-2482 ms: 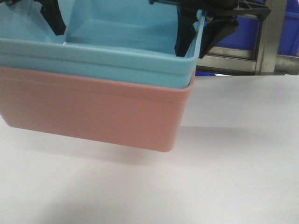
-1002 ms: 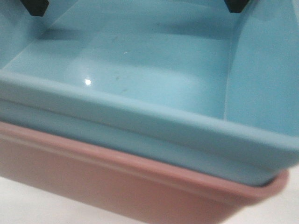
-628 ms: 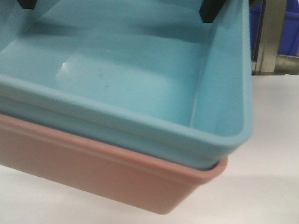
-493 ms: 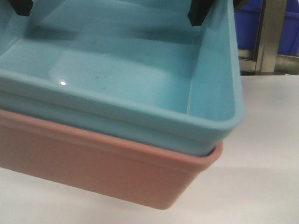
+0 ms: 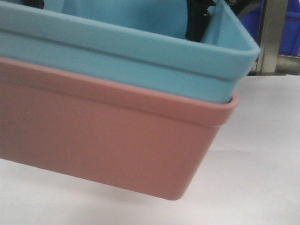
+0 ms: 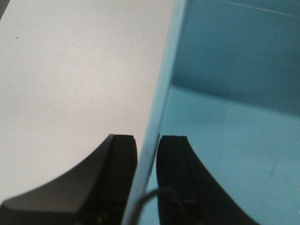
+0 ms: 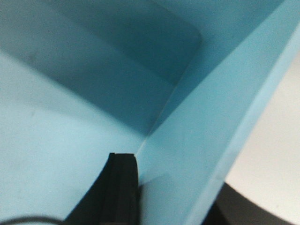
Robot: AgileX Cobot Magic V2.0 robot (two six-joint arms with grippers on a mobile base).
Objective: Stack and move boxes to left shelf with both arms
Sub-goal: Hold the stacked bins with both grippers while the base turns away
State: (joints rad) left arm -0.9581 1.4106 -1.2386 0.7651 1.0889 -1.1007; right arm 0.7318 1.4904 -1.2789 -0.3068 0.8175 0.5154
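The light blue box (image 5: 140, 51) sits nested inside the salmon pink box (image 5: 108, 140). The stack hangs tilted above the white table (image 5: 262, 154), close to the front camera. My left gripper (image 6: 146, 147) is shut on the blue box's left wall (image 6: 164, 93), one finger (image 6: 119, 164) outside and one inside. My right gripper (image 7: 178, 187) is shut on the right wall (image 7: 220, 112), with one finger (image 7: 123, 183) inside; it also shows in the front view (image 5: 196, 21). The roller shelf is out of view.
A stainless-steel rack post (image 5: 274, 33) with dark blue crates (image 5: 253, 18) behind it stands at the back right, beyond the table's far edge. White tabletop (image 6: 70, 70) lies below the stack's left side.
The stack has risen in the front view. Half a second ago I looked down into the blue box; now its front walls hide the inside. Both grippers keep their hold.
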